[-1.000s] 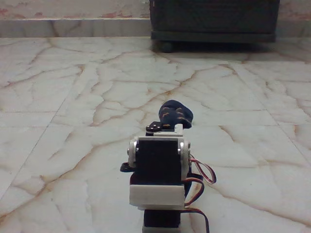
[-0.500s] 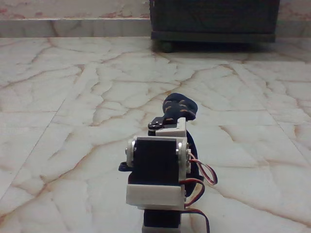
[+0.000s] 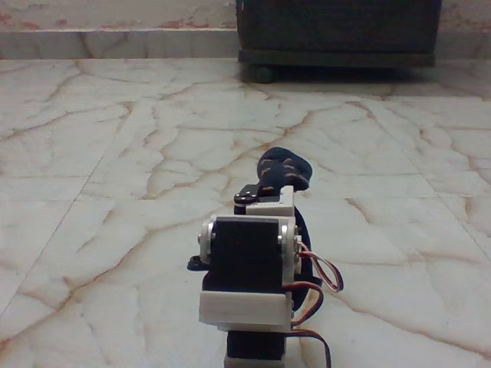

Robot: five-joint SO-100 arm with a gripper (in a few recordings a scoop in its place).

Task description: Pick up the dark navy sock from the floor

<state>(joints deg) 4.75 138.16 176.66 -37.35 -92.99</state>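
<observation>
Status, fixed view: my arm (image 3: 247,276) stands in the foreground with its back to the camera, and its servo blocks cover most of what lies in front of it. The dark navy sock (image 3: 282,170) shows above and to the right of the upper arm, its rounded end with orange-tan flecks held up against the pale floor (image 3: 115,192) behind it. More dark fabric runs down the right side of the arm, beside the red and black wires (image 3: 321,277).

Change: one second ago the flecked end of the sock sat lower and closer to the top of my arm. Half a second ago it had risen to about its present height. Between that picture and this one I see almost no movement; sock and arm hold the same places.

Meaning for the task: I judge that the lift is done or nearly done, since the sock rose with the arm and has not dropped back. Whether any part of it still touches the floor is hidden behind my arm.

Claw state: the arm blocks the claw, which is shut, but I cannot tell whether it is clenched on the sock. The raised sock suggests a grasp, but that is inference only.

At the far wall stands a dark cabinet (image 3: 337,31), well apart from the work.
</observation>
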